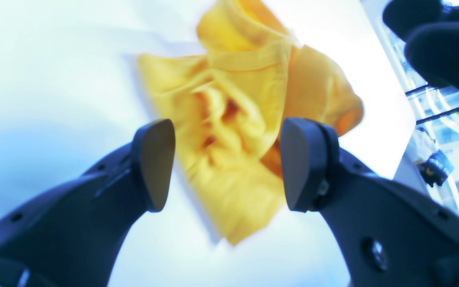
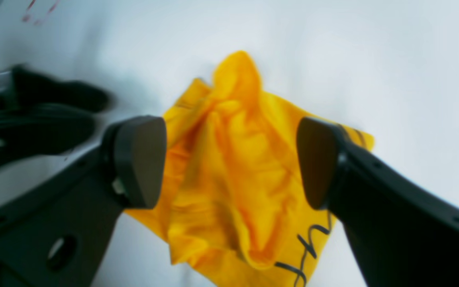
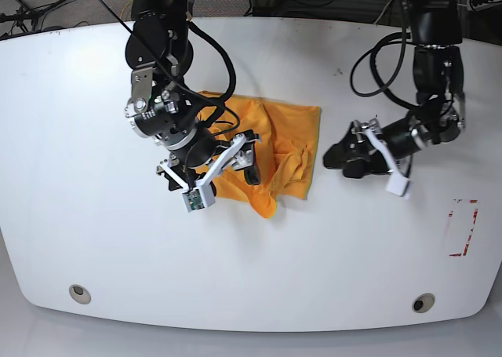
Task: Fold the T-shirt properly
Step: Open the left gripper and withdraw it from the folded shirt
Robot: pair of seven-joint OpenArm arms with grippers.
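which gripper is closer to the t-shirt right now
The right. The right gripper hovers directly over the T-shirt, fingers open; the left gripper hangs open off to the side, beyond the shirt's edge in the base view.

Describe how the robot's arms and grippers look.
Both the left arm and the right arm are mostly black, with silver-grey metal parts, small round screw heads and looping black cables. The left gripper and right gripper each have two dark, tapering fingers ending in smooth, rounded pads.
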